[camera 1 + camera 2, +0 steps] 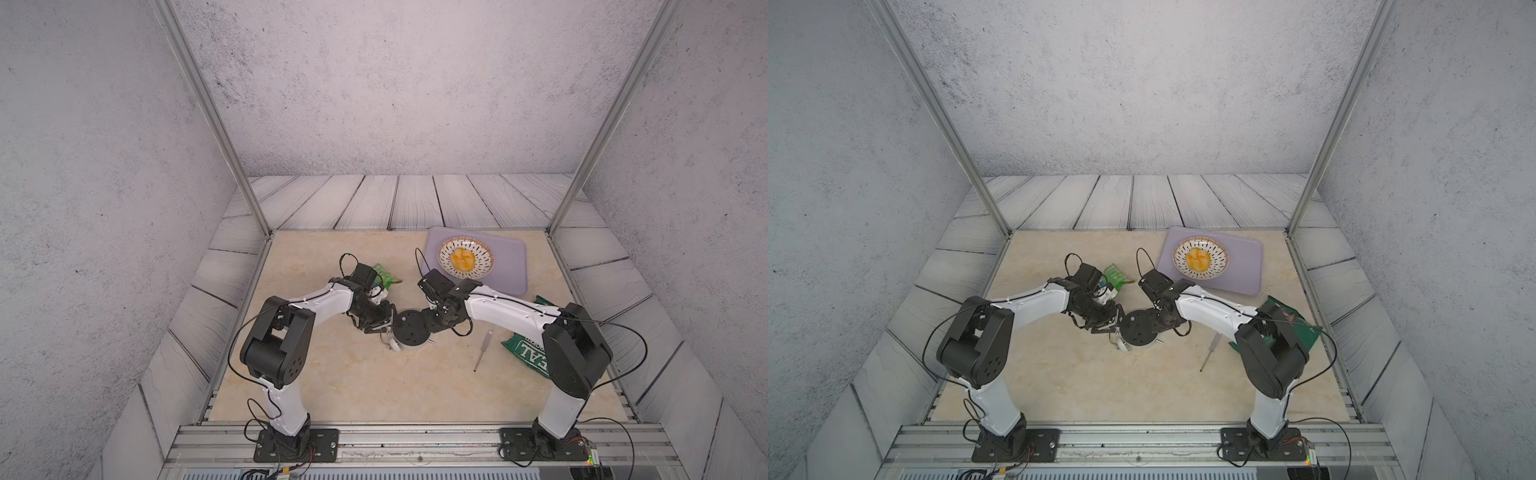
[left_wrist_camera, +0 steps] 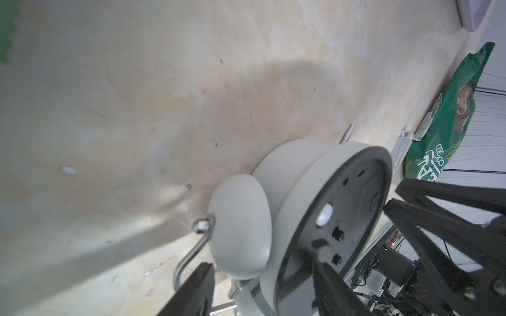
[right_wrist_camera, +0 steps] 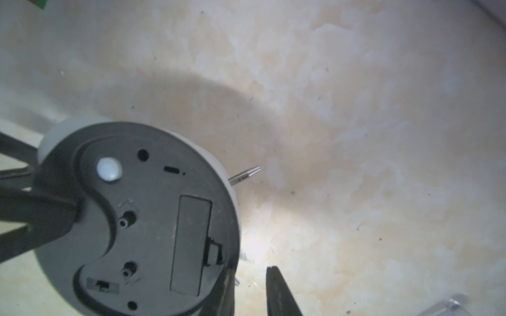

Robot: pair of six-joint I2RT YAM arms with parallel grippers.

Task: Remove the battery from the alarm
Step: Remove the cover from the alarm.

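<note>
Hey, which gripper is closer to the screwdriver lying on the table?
Right. The right gripper is at the alarm clock's edge facing the screwdriver; the left gripper is on the clock's far side.

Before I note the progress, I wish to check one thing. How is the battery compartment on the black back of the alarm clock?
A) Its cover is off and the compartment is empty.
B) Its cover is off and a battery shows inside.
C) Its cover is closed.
C: in the right wrist view the rectangular battery cover sits flush in the black back of the alarm clock, with its latch tab seated.
</note>
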